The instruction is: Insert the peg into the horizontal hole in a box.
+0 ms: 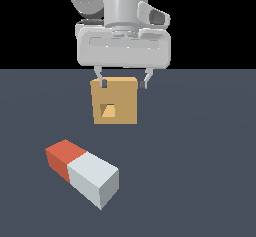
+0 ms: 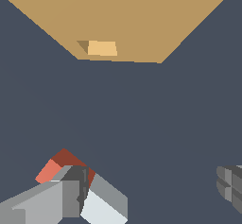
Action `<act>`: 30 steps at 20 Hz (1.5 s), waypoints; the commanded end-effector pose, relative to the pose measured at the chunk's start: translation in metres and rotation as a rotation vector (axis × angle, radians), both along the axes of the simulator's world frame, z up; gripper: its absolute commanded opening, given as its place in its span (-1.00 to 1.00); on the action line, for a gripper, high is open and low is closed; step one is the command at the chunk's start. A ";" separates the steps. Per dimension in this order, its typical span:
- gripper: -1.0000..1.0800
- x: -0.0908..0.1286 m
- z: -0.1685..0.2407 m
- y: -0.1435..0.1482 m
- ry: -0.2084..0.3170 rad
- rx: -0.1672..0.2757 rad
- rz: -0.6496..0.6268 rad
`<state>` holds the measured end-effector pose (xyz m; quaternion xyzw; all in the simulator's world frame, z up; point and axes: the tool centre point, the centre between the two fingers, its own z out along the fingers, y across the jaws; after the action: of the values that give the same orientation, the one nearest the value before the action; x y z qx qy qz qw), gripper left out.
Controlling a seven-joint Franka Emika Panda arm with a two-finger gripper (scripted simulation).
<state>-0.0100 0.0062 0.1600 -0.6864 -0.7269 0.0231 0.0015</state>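
Note:
The peg lies flat on the dark floor, toward the exterior view's left. Its red-orange half points back-left and its pale grey-white half points front-right. The tan-orange box stands behind it, and its small square hole faces the camera. My gripper hangs high with its jaws wide apart and empty, touching nothing. In the wrist view the box and the hole are far from the fingers. The peg lies partly hidden behind one finger. The gripper holds nothing.
A dark grey-blue floor runs all around the peg and the box. A black background lies beyond its far edge. No other objects are in view.

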 end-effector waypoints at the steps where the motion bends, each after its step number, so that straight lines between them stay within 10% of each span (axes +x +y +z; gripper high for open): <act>1: 0.92 0.000 0.000 0.000 0.000 0.000 0.000; 30: 0.92 -0.037 -0.038 -0.057 -0.008 0.019 0.403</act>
<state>-0.0446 -0.0461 0.1251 -0.5404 -0.8413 0.0141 0.0007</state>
